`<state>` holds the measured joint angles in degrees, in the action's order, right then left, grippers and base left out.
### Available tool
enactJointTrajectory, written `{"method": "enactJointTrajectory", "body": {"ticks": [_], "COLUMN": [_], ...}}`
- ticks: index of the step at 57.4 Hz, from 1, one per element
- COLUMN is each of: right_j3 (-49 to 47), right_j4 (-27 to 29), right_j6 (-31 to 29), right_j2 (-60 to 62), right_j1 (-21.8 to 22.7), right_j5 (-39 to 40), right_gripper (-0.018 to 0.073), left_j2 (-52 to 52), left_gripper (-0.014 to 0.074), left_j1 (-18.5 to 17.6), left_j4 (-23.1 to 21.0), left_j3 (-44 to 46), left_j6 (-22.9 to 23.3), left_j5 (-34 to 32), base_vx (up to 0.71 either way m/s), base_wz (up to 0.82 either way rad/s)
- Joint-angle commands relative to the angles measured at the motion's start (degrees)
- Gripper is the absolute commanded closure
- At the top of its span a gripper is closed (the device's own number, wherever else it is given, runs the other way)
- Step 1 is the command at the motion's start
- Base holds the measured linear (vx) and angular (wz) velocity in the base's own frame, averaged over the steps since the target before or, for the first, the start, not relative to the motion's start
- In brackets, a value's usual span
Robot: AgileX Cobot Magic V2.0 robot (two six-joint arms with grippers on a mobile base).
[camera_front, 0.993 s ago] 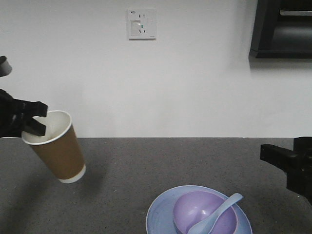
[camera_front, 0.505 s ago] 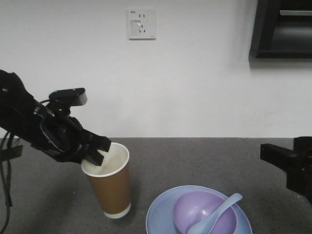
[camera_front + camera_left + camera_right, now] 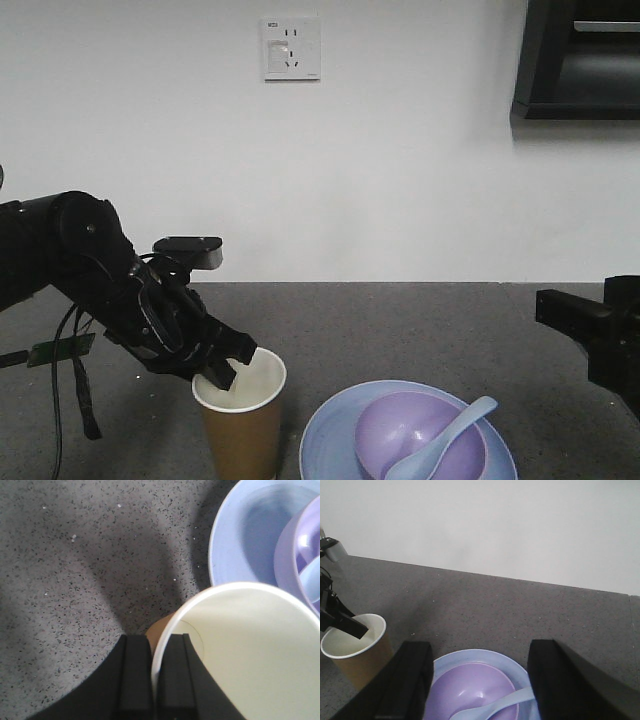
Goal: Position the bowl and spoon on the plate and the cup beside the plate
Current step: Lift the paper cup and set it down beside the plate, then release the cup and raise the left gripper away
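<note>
Your left gripper [image 3: 156,680] is clamped on the rim of the tapered brown paper cup [image 3: 241,425], which has swung in from far left and now is held at a tilt just beside the shallow light blue plastic plate [image 3: 330,440]. The lavender bowl [image 3: 420,437] and pale spoon [image 3: 440,440] already sit on it. Your right gripper [image 3: 477,680] hangs spread and empty, so only setting the cup upright and the release look left.

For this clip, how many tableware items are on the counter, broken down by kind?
Plate: 1
Bowl: 1
Spoon: 1
Paper cup: 1
Total: 4
</note>
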<state>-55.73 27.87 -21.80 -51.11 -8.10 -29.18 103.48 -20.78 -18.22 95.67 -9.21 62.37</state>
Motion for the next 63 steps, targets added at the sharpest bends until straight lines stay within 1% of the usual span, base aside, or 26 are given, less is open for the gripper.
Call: {"method": "enactJointTrajectory", "body": {"ticks": [1,8,17,24,30,40,45,48,53,59,63], "right_j3": [-1.7,-1.7,-1.7,-1.7,-1.7,-1.7,-1.7,-1.7,-1.7,-1.7,-1.7], "right_j4": [0.9,0.9,0.9,0.8,0.8,0.8,0.8,0.8,0.8,0.8,0.8], "right_j6": [-0.4,-0.4,-0.4,-0.5,-0.5,-0.5,-0.5,-0.5,-0.5,-0.4,-0.4], "right_j2": [0.6,0.6,0.6,0.6,0.6,0.6,0.6,0.6,0.6,0.6,0.6], "right_j1": [0.2,0.2,0.2,0.2,0.2,0.2,0.2,0.2,0.2,0.2,0.2], "right_j5": [4.8,4.9,4.9,4.9,4.9,4.9,4.9,4.9,4.9,4.7,4.4], "right_gripper": [0.0083,0.0083,0.0083,0.0083,0.0083,0.0083,0.0083,0.0083,0.0083,0.0083,0.0083], "left_j2": [-2.7,-2.7,-2.7,-2.8,-3.2,-5.2,-7.0,-8.5,-11.2,-15.8,-19.5], "left_gripper": [0.0477,0.0354,0.0172,0.0078,0.0048,0.0046,0.0047,0.0048,0.0048,0.005,0.0064], "left_j1": [-0.4,-0.4,-0.4,-0.4,-0.4,-0.4,-0.4,-0.4,-0.4,-0.4,-0.4], "left_j4": [-1.6,-1.6,-1.6,-1.6,-0.9,5.7,8.1,8.6,8.5,8.6,9.5], "left_j3": [1.8,1.8,1.8,1.8,1.8,1.9,1.9,1.9,1.9,1.9,1.8], "left_j6": [-1.1,-2.7,-2.7,-2.7,-2.7,-2.4,-0.6,0.3,0.3,-0.1,-0.1], "left_j5": [-1.9,-1.5,-1.4,-1.2,-1.3,-1.1,-1.7,-2.3,-4.1,-7.6,-10.8], "base_vx": [0.0,0.0,0.0,0.0,0.0,0.0,0.0,0.0,0.0,0.0,0.0], "base_wz": [0.0,0.0,0.0,0.0,0.0,0.0,0.0,0.0,0.0,0.0,0.0]}}
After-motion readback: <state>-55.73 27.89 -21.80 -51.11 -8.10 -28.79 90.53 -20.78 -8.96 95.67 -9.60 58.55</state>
